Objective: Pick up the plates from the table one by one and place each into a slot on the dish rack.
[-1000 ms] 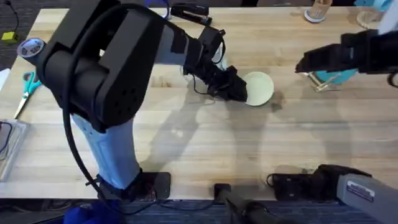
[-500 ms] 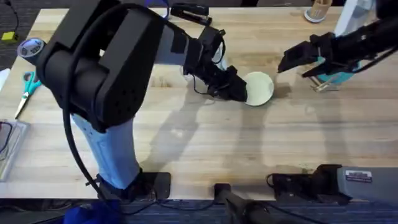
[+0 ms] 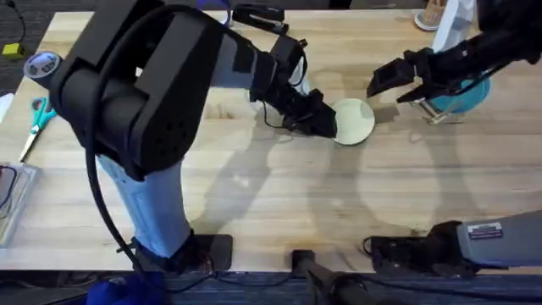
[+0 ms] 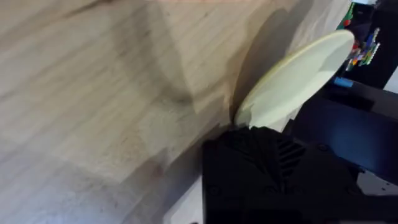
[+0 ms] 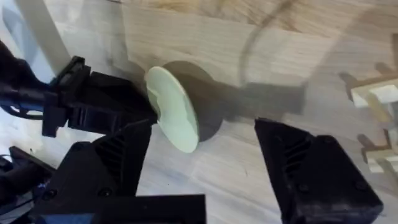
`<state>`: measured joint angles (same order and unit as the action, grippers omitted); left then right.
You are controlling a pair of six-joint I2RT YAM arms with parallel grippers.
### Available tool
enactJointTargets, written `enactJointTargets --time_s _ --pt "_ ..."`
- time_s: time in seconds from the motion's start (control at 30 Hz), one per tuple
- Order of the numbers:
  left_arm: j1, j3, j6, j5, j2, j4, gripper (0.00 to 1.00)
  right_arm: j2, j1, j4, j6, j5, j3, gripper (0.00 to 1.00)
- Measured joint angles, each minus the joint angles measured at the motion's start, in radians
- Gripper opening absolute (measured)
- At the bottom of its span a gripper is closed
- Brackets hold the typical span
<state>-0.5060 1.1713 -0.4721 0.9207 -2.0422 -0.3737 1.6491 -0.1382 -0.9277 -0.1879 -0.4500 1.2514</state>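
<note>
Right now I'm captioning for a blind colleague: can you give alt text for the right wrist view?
The left gripper holds a pale yellow-green plate tilted up off the wooden table. The right gripper approaches with jaws open.

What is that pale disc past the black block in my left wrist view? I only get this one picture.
Observer: It is the pale yellow-green plate. From overhead, the left end effector grips its rim and holds it tilted up off the table.
Operator: Is anything else close to it?
Observer: Yes. The right end effector hangs just beyond the plate's far side, fingers spread wide and holding nothing.
Operator: And where would the plate go?
Observer: The dish rack stands farther to the right, with a teal-blue plate at it, apparently in a slot, partly hidden by the right arm.
</note>
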Motion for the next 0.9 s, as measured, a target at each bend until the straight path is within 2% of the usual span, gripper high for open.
enactJointTargets --time_s 0.4,0.9 --pt "0.000 0.000 0.000 0.000 0.000 0.000 0.041 0.060 0.072 -0.017 0.000 -0.004 0.000 0.996" --pt "0.000 0.000 0.000 0.000 0.000 0.000 0.040 0.090 0.105 -0.037 0.000 -0.046 0.000 0.995"
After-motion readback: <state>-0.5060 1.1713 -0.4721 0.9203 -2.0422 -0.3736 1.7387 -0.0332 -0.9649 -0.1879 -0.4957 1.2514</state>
